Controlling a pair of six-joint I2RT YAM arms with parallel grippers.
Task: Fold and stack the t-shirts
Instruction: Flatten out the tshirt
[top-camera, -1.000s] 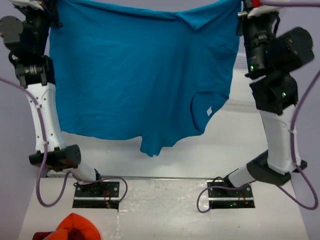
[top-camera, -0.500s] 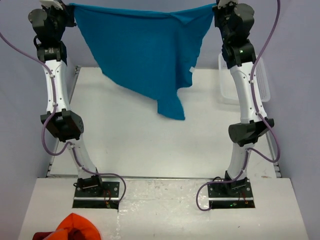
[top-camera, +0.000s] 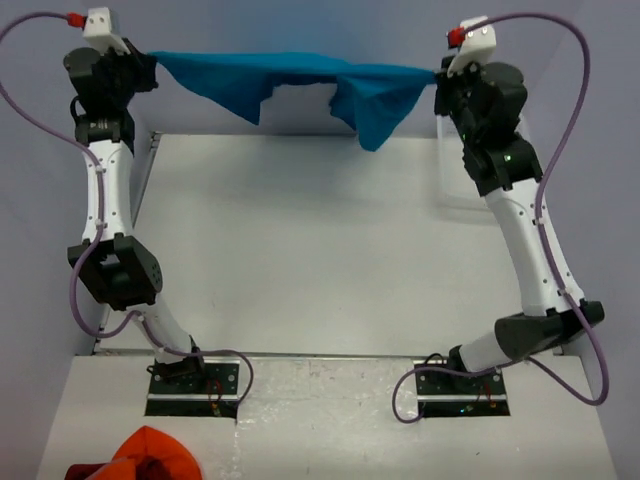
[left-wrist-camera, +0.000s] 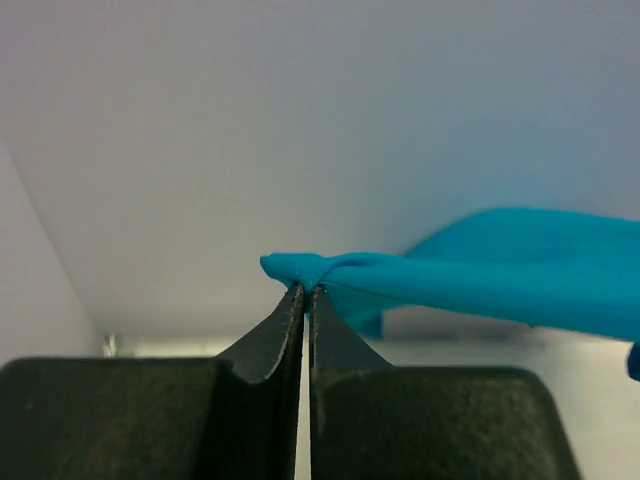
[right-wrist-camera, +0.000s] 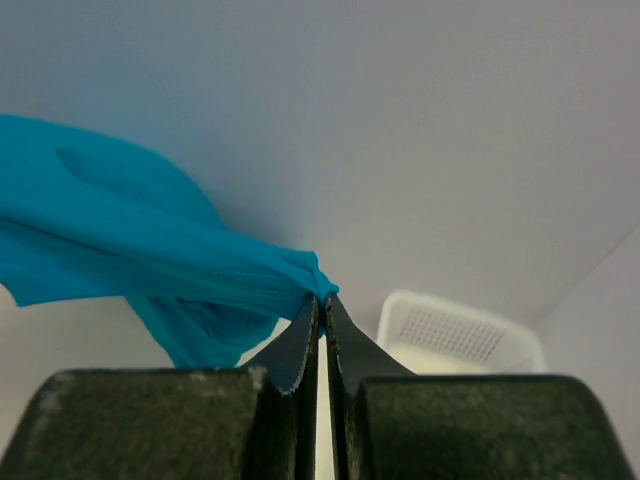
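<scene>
the left gripper (left-wrist-camera: 305, 288) has its 2 dark fingers pressed together, with only a hairline slit between them, and a small bunched corner of the teal-blue t-shirt (top-camera: 220, 75) is pinched at the very tips. from that pinch the cloth runs off to the right as a narrow rolled band. the right gripper (right-wrist-camera: 322, 298) is clamped the same way, its fingers almost touching, and it bites another edge of the same t-shirt, which fans out to the left in soft folds. in the top view the 2 arms stand raised and reach over the far edge of the table (top-camera: 320, 250), the left arm above its far left corner and the right arm above its far right corner. the t-shirt is stretched between them, held in the air above the table's far edge and not touching its surface. it is pulled into a thin, nearly level strip with 2 loose lobes sagging below, 1 left of the middle and a deeper 1 nearer the right gripper. a pale mesh basket (right-wrist-camera: 460, 335) sits at the table's right side, below the right gripper. beyond the table's near edge, to the left of the arm bases, lies a bunched orange-red cloth (top-camera: 150, 455). purple cables (top-camera: 575, 90) loop along both arms.
</scene>
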